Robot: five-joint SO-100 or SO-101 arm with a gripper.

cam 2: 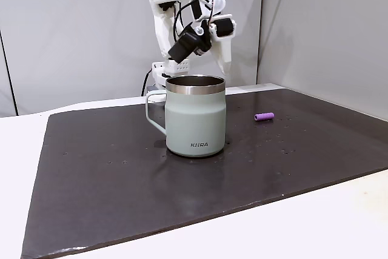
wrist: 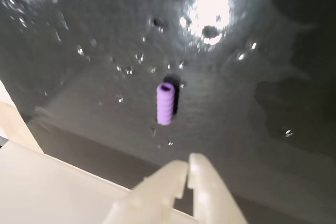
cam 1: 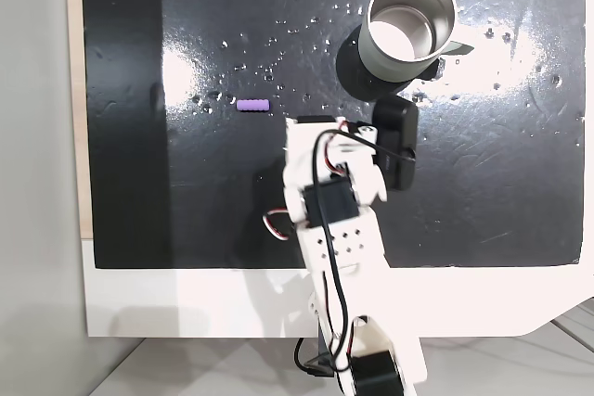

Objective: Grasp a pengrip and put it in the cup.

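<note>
**Hovering with closed fingers above the pengrip**

Hanging over the dark mat, the tool has its two pale, smooth plastic fingers pressed together, empty. Just beyond the tips in the wrist view lies the pengrip, a small ribbed lilac tube (hollow end visible) on the glossy, droplet-speckled black surface. Well apart stands the cup, a round grey-green metal mug with a shiny rim and side handle.

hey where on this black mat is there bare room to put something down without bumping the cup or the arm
In a fixed view from above, the black mat lies bare along its left strip, left of the pengrip, and across the right side, right of the gripper. It is crowded top centre, where the cup stands close to the gripper and arm.
</note>
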